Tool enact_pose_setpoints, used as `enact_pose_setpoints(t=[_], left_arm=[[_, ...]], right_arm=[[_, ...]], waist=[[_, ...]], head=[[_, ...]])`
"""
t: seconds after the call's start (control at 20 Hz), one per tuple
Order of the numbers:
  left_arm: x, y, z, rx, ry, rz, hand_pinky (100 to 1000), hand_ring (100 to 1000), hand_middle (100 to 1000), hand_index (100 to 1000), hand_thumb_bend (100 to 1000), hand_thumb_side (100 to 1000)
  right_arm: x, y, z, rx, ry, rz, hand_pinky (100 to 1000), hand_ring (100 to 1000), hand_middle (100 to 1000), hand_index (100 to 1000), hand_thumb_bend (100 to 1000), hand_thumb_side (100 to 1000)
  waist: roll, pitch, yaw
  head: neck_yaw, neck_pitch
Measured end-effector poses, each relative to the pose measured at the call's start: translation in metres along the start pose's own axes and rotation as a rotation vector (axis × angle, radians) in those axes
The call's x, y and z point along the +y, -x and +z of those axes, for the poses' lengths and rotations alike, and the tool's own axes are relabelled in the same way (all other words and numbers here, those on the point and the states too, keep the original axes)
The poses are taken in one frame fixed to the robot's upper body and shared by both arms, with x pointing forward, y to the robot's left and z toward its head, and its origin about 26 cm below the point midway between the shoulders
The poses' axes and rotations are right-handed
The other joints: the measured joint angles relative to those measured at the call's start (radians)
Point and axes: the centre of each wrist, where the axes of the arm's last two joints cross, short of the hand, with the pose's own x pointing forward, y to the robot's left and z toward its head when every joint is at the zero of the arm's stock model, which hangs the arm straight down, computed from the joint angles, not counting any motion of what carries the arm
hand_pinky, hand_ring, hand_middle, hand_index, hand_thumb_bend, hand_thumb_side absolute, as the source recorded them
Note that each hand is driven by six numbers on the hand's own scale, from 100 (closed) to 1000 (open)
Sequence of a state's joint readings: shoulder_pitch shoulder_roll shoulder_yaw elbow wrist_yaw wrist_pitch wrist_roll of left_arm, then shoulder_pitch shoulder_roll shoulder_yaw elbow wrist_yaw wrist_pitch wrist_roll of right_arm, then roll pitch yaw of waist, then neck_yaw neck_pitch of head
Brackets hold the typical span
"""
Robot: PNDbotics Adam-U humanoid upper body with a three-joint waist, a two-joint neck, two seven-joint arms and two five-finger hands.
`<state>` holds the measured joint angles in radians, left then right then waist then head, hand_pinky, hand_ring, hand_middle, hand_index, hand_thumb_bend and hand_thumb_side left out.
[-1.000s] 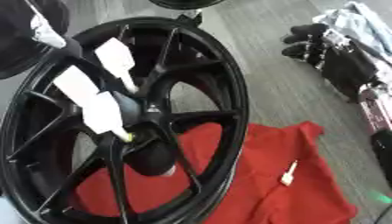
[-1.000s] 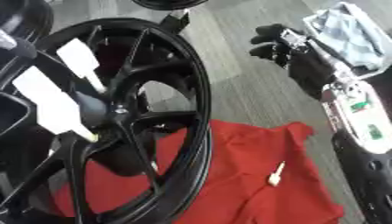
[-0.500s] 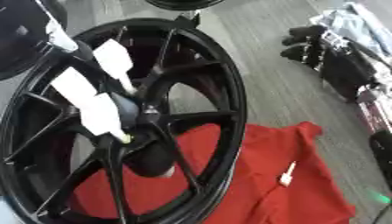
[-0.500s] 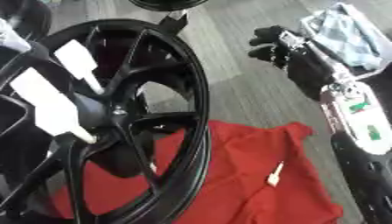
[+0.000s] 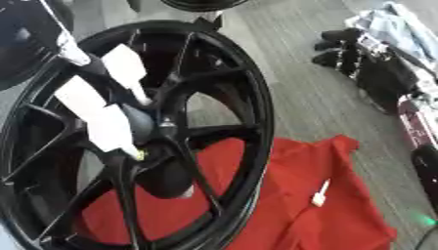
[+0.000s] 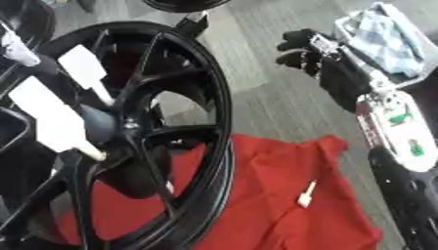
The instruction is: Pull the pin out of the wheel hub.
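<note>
You work over a grey plank floor (image 5: pixel 299 105), with a red cloth (image 5: pixel 282 205) spread below your left hand (image 5: pixel 98 110) and running under the wheel (image 5: pixel 248 112). Your left hand comes in from the upper left, its dark fingers (image 5: pixel 111 129) over the wheel's upper-left part; no fingertip touches the small yellow-green spot (image 5: pixel 140 155), the end of a white pin set in the wheel. A white pin (image 5: pixel 320 194) lies on the cloth well right of that hand. Your right hand (image 6: pixel 321 58) hangs curled at the upper right, beside a bin (image 6: pixel 389 39). Since a second ago, the left hand has moved right and down over the wheel.
</note>
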<state>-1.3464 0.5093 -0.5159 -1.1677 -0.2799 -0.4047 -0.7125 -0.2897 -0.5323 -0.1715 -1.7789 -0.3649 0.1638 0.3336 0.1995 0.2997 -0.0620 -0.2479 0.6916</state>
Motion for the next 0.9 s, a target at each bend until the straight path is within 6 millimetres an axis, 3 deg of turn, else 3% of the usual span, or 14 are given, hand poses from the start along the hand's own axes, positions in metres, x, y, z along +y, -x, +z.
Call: enact_pose_setpoints(t=[0.9], left_arm=[[-0.014, 0.009, -0.008, 0.02, 0.032, 0.017, 871, 798, 723, 755, 642, 161]], right_arm=[[0.0, 0.0, 0.0, 0.001, 0.001, 0.0, 933, 766, 747, 824, 100, 740]], waist=[[0.0, 0.0, -0.004]], head=[[0.0, 0.0]])
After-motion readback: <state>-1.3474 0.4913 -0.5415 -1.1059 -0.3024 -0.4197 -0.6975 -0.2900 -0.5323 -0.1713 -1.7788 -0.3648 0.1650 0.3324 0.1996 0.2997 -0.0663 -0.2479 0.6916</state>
